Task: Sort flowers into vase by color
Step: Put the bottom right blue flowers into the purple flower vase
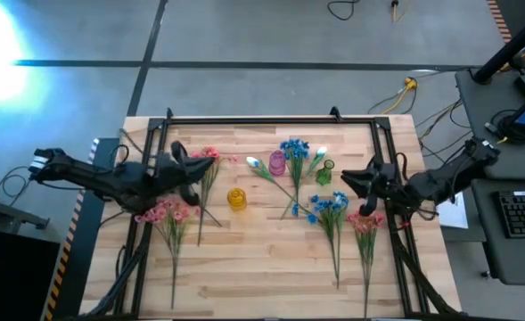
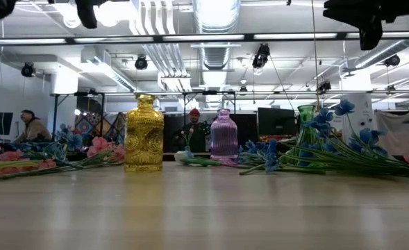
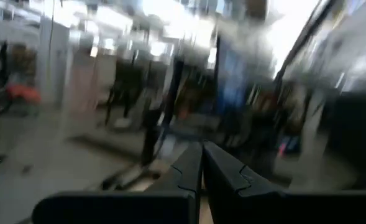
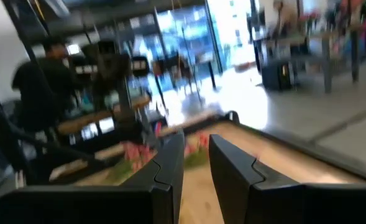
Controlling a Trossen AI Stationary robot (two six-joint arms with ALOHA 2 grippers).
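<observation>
We work over the table (image 1: 262, 276), flowers (image 1: 331, 207) loose around three vases (image 1: 236, 199). Both arms hover high: left gripper (image 1: 187, 167) pinched shut, empty; right gripper (image 1: 351, 183) slightly parted, empty. We should descend onto one stem, gripping low.

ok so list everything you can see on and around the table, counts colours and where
yellow vase: one, table centre
purple vase: one, behind centre
green vase: one, right of the purple vase
pink flowers: three sprays, two at left, one at right front
blue flowers: two sprays, one by the purple vase, one at right
white buds: two, flanking the purple vase
table: one, light wood
keyboard: one, black, side desk at right
people: at least two, one seated, far left background, one in a red hat, centre background
left gripper: jaws shut, over left pink flowers
right gripper: jaws slightly apart, empty
</observation>
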